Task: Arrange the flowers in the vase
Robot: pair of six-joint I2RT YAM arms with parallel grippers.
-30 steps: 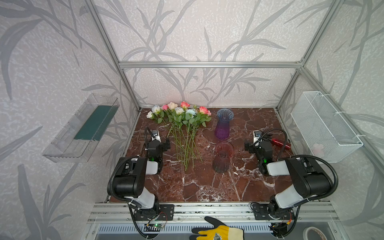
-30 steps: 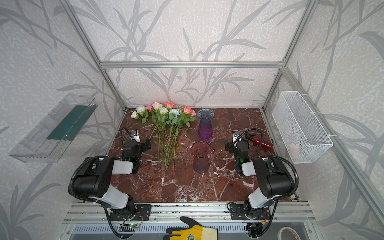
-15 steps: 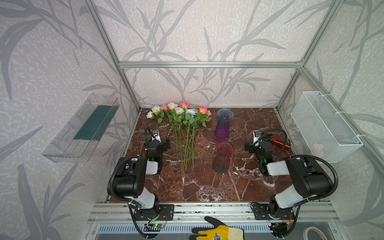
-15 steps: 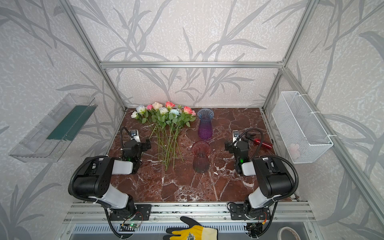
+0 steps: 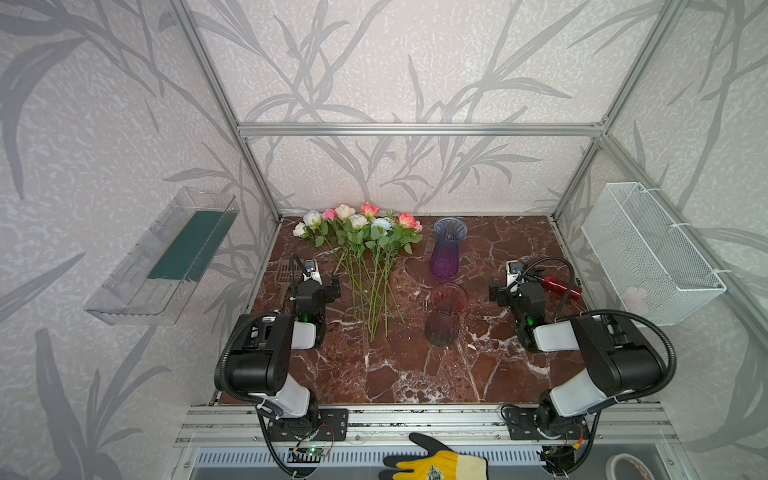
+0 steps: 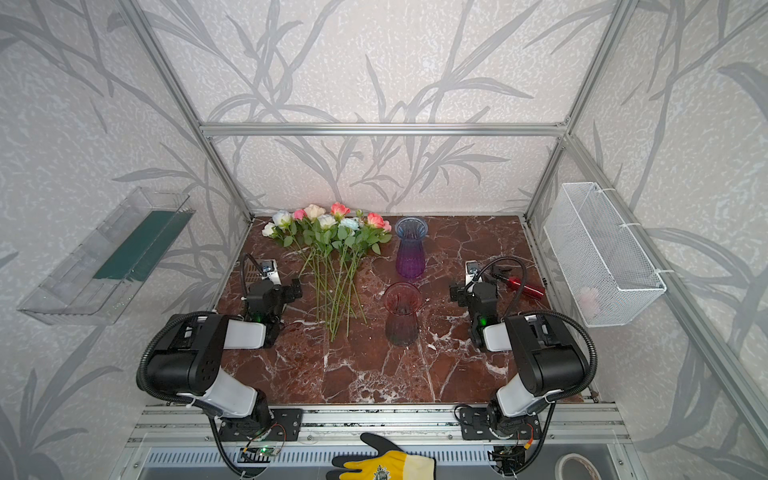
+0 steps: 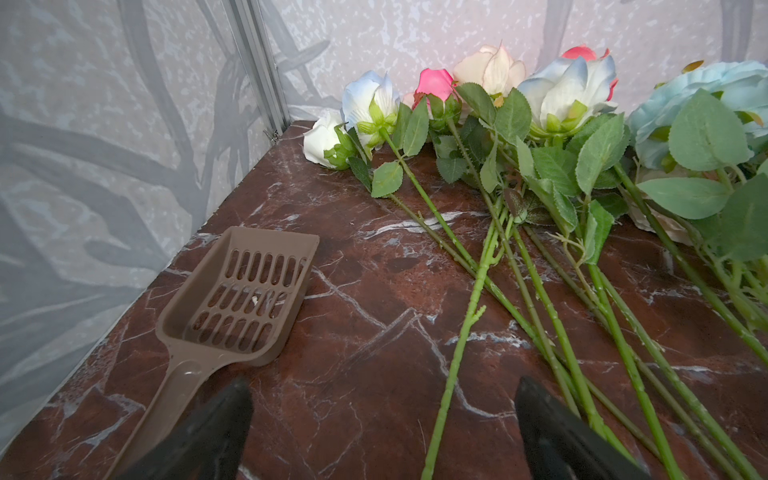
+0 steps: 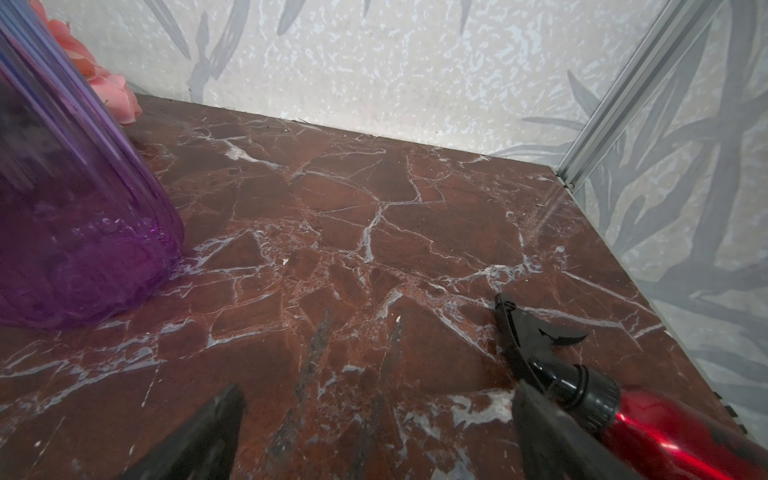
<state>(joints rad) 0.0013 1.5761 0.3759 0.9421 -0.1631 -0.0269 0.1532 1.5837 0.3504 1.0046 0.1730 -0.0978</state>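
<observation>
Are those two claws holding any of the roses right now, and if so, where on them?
Nothing is held. The left gripper and the right gripper both stand open and empty; the flowers lie flat, none between any jaws.

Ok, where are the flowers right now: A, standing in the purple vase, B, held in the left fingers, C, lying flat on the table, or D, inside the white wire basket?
C: the flowers lie flat on the table, beside the empty purple vase, with nothing gripping them.
</observation>
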